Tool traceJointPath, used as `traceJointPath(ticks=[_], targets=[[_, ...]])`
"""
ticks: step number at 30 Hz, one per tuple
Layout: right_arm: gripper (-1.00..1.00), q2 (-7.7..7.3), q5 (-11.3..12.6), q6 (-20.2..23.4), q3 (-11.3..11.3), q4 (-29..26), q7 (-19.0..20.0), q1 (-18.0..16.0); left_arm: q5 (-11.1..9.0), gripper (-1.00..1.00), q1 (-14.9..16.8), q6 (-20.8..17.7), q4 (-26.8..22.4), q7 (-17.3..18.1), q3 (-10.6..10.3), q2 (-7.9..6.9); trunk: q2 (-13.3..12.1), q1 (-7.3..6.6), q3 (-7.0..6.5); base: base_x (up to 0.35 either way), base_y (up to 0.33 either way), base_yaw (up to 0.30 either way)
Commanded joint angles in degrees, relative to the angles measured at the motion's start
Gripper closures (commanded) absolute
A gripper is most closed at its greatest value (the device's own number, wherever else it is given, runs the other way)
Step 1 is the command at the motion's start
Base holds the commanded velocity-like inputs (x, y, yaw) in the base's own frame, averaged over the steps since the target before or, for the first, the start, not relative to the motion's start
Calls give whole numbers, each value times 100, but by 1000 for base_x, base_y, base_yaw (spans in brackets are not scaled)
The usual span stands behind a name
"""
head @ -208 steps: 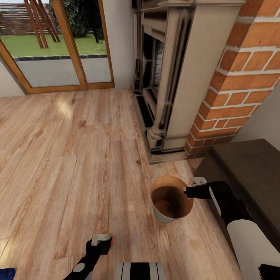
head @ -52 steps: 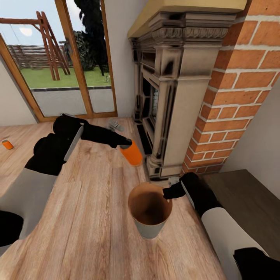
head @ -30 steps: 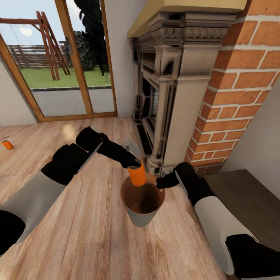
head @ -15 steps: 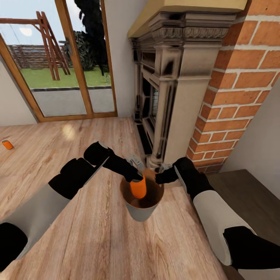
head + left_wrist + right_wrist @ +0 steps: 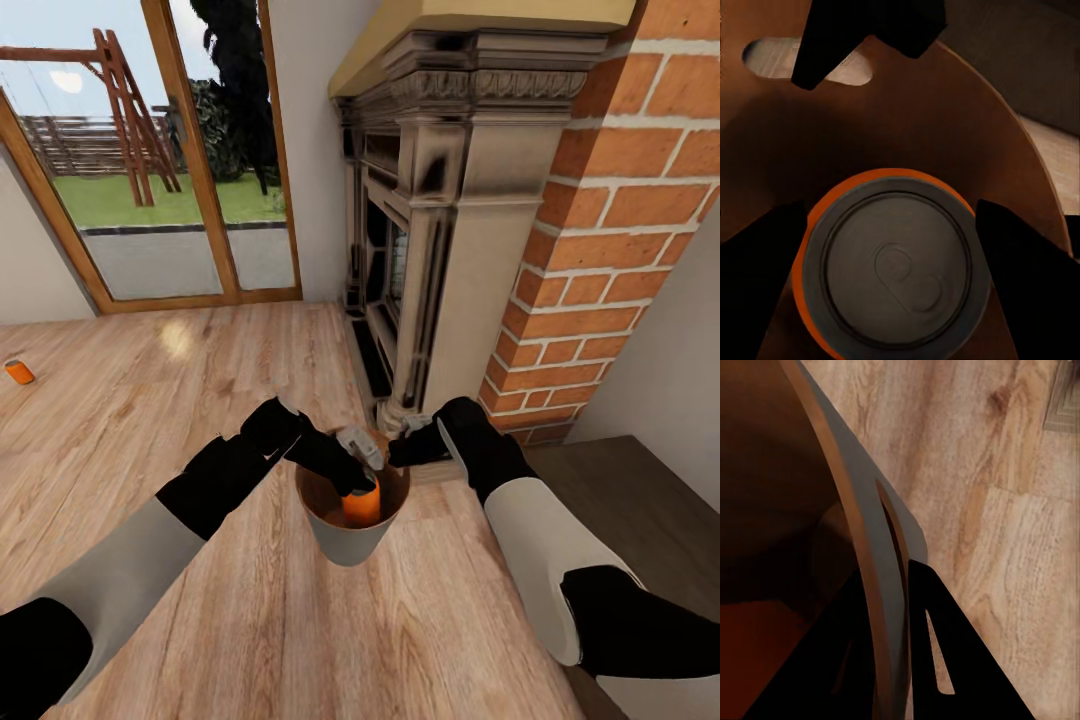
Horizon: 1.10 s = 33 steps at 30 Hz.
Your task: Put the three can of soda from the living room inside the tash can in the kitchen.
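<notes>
Light wood floor runs to the brick fireplace at upper right, and a second orange can lies at the left edge. At lower centre, the left gripper is clamped on the orange can of soda, upright, silver top facing the fingers, inside the tash can. The right gripper pinches the bin's rim.

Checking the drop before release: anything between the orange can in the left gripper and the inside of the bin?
Nothing visible. The orange soda can with silver top already sits inside the rim of the grey tapered bin with brown interior, held by the left gripper. The right gripper pinches the bin's wall.
</notes>
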State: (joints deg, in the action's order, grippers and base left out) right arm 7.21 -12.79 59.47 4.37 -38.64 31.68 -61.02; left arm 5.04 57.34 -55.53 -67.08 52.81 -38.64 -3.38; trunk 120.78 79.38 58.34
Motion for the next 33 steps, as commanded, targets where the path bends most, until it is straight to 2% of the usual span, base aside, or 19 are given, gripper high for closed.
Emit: traceJointPath(ticks=[1, 6, 9, 16, 25, 26, 33], targets=[[100, 4, 225, 53, -11, 2, 53, -6, -2, 100, -43, 86, 100, -127, -1, 13, 0, -1, -1, 0, 0, 0], [100, 5, 225, 53, -14, 5, 51, -14, 6, 100, -190, 242, 340, -434, -89, 33, 0, -1, -1, 0, 0, 0], [100, 6, 225, 53, -15, 5, 51, -14, 1, 100, -212, 255, 367, -536, -167, 26, 0, -1, -1, 0, 0, 0], [100, 15, 225, 53, -15, 6, 49, -15, 12, 100, -222, 261, 385, -873, -203, 31, 0, -1, -1, 0, 0, 0], [100, 14, 225, 53, -13, 6, 49, -15, 11, 100, -223, 262, 392, -990, -205, 31, 0, -1, -1, 0, 0, 0], [100, 14, 225, 53, -14, 6, 49, -15, 12, -100, -223, 262, 394, -991, -205, 31, 0, -1, -1, 0, 0, 0], [100, 14, 225, 53, -13, 6, 49, -15, -13, -100, -223, 262, 370, -973, -192, 27, 0, -1, -1, 0, 0, 0]])
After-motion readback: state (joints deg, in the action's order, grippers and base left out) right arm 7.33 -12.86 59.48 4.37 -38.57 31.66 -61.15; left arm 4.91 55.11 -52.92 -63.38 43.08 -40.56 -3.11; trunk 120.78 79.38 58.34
